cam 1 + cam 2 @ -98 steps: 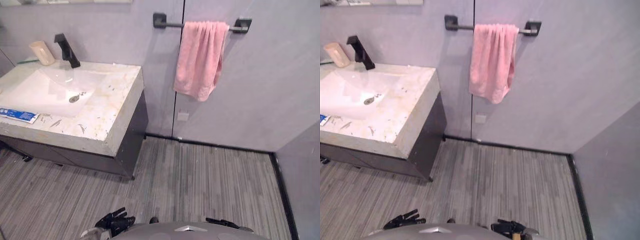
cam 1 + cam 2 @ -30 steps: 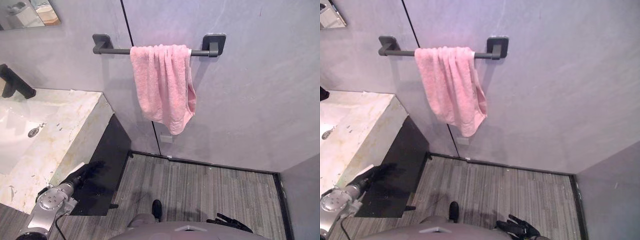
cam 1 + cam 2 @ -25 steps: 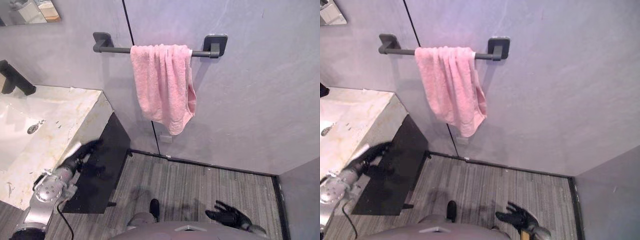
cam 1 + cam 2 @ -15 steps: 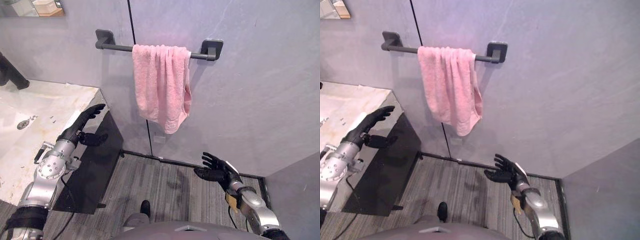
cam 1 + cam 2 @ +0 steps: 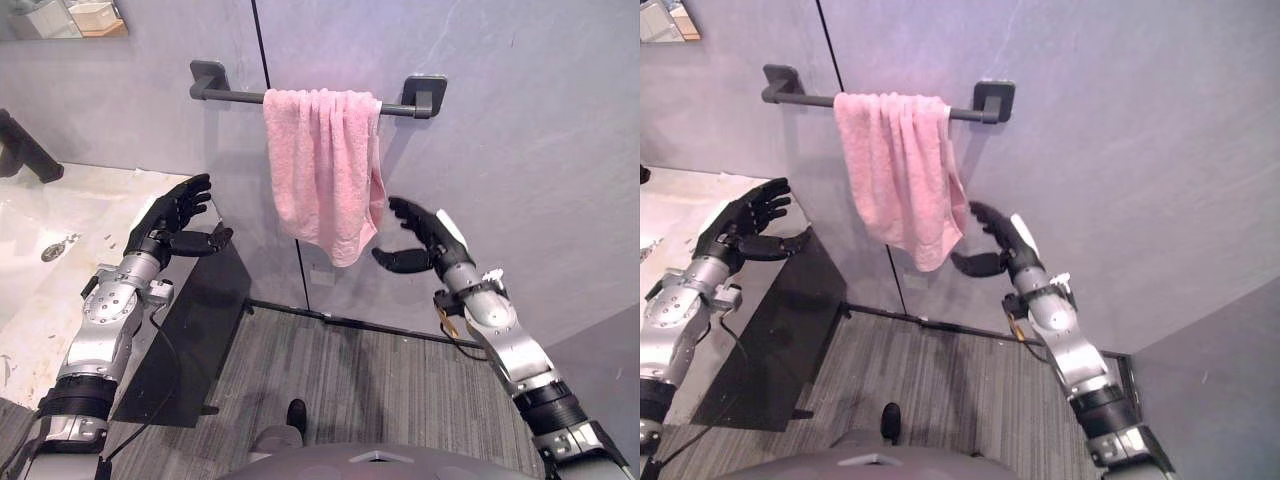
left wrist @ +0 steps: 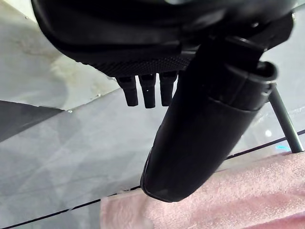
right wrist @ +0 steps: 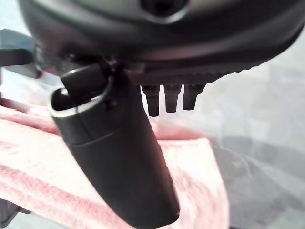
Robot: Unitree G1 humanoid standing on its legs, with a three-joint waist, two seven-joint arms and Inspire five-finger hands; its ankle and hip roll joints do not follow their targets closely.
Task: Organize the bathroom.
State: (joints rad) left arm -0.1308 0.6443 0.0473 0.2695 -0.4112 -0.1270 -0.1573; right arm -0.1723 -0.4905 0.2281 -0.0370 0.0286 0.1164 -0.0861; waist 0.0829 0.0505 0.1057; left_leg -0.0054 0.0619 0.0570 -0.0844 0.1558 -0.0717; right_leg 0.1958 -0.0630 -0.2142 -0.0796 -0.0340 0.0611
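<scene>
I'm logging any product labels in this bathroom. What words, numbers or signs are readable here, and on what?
None can be read.
The pink towel, the towel bar, the wall and the sink counter bear no print.
Items reflected in the mirror are too small to read.

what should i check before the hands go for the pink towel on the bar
1. Pink towel draped over the wall bar, bunched toward its right end: ok.
2. Left hand open, raised beside the towel, not touching: ok.
3. Right hand open, close to the towel's lower edge: ok.
4. Both hands hold nothing: ok.
5. Right hand touching the towel: cannot tell.
6. Vanity counter just under the left hand, tight clearance: cannot tell.
</scene>
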